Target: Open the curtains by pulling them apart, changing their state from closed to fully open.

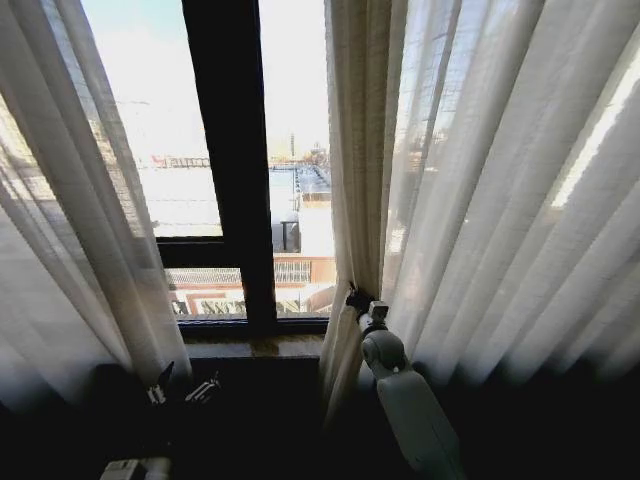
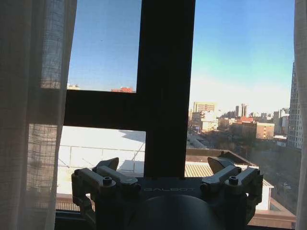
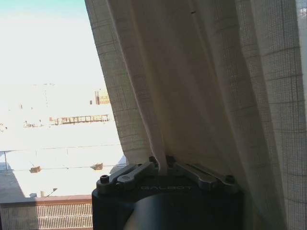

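A: Near end first. Our left tool (image 1: 183, 388) sat low by the sill (image 1: 255, 346), fingers spread, nothing between them. In its wrist view the left tool (image 2: 168, 172) faced bare glass and the dark window frame (image 2: 165, 86), with the left curtain close beside it.

B: And the right side?

A: Our right tool (image 1: 358, 301) was up at the inner edge of the right curtain (image 1: 480, 200), clenched on a pinch of the fabric. The right wrist view had the right tool (image 3: 162, 165) with fingers drawn together and a fold of the right curtain (image 3: 192, 76) caught between them.

B: Curtain positions?

A: The left curtain (image 1: 60, 220) hung bunched at the robot's left. The right one still covered part of the right pane, its gathered edge a strip of glass away from the frame's centre bar. Between them we had an open gap with rooftops beyond.

B: So which step were we in?

A: We judged it mid-pull on the right panel: left side looked done, right side not yet drawn back. Roughly halfway.

B: Next move?

A: It called for carrying the pinched edge outward to the robot's right, keeping the clench firm. Sheer cloth slips easily, so we figured a steady sideways sweep beat a jerk.
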